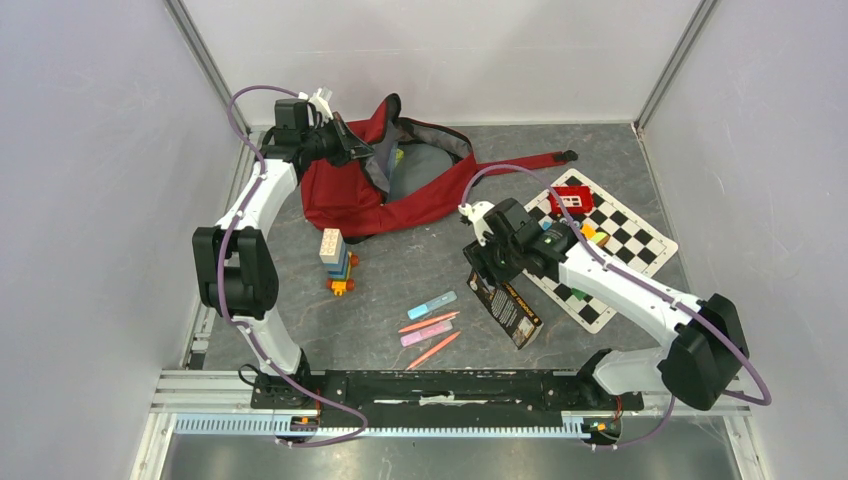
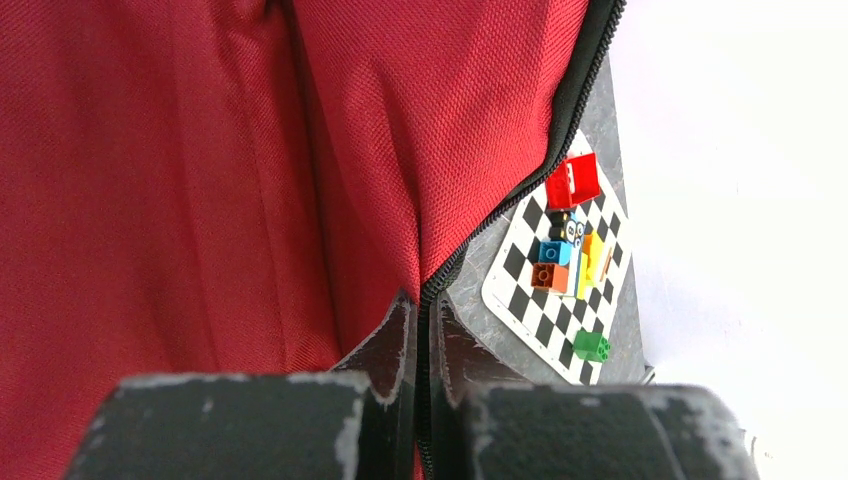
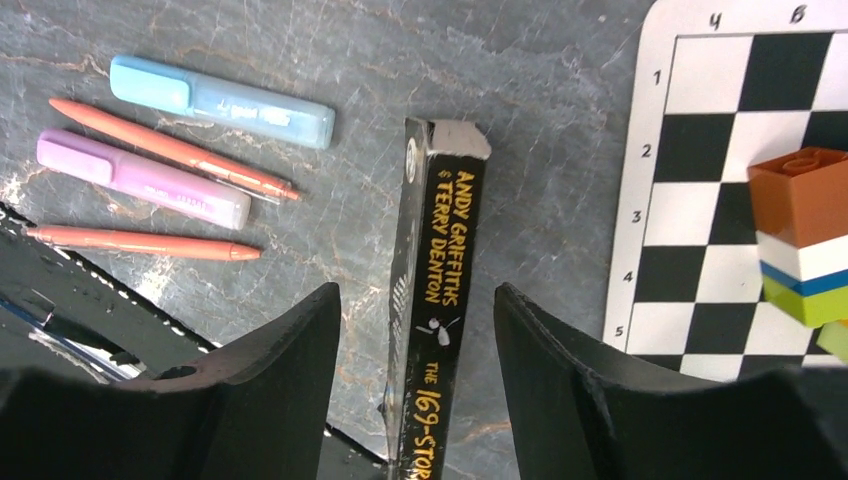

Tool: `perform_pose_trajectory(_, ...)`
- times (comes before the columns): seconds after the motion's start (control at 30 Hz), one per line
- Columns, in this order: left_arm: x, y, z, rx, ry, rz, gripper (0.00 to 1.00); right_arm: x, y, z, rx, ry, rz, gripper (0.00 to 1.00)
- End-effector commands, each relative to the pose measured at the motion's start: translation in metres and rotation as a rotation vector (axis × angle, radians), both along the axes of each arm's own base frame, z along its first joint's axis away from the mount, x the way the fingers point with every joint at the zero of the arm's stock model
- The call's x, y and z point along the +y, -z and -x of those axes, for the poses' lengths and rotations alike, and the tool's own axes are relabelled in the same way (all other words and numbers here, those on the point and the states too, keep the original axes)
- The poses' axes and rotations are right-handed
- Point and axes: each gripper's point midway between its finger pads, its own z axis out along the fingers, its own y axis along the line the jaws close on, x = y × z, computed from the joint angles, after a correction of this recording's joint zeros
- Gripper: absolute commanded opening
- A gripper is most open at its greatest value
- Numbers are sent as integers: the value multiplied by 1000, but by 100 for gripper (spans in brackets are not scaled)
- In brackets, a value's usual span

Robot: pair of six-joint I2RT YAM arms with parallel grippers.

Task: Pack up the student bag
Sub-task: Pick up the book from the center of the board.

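The student bag (image 1: pixel 345 195), a dark red backpack, lies at the back of the table with its top open and dark lining showing. My left gripper (image 1: pixel 352 150) is shut on the bag's zip edge (image 2: pixel 470 235) and holds the flap up; red fabric (image 2: pixel 200 180) fills the left wrist view. My right gripper (image 1: pixel 492 272) is open and hangs over a black book (image 1: pixel 507 305). In the right wrist view the book's spine (image 3: pixel 440 300) with yellow lettering runs between the two spread fingers (image 3: pixel 290 350) and touches neither.
Two highlighters and two orange pens (image 1: pixel 432 318) lie left of the book. A block tower (image 1: pixel 336 260) stands in front of the bag. A chessboard mat (image 1: pixel 625 235) on the right carries a small red box (image 1: pixel 571 200) and several blocks (image 2: pixel 570 262).
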Motion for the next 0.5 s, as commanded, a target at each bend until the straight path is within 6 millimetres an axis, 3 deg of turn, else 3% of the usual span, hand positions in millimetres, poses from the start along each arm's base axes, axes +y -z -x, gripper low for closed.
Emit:
perform_pose_trajectory(0.0,0,-30,1,-91,11,10,2,-4,-8,5,-25,46,-6,60)
perform_pose_trajectory(0.47,-1,-32,-1,-104,16,25,2,-14,2,14,-18,94,24,29)
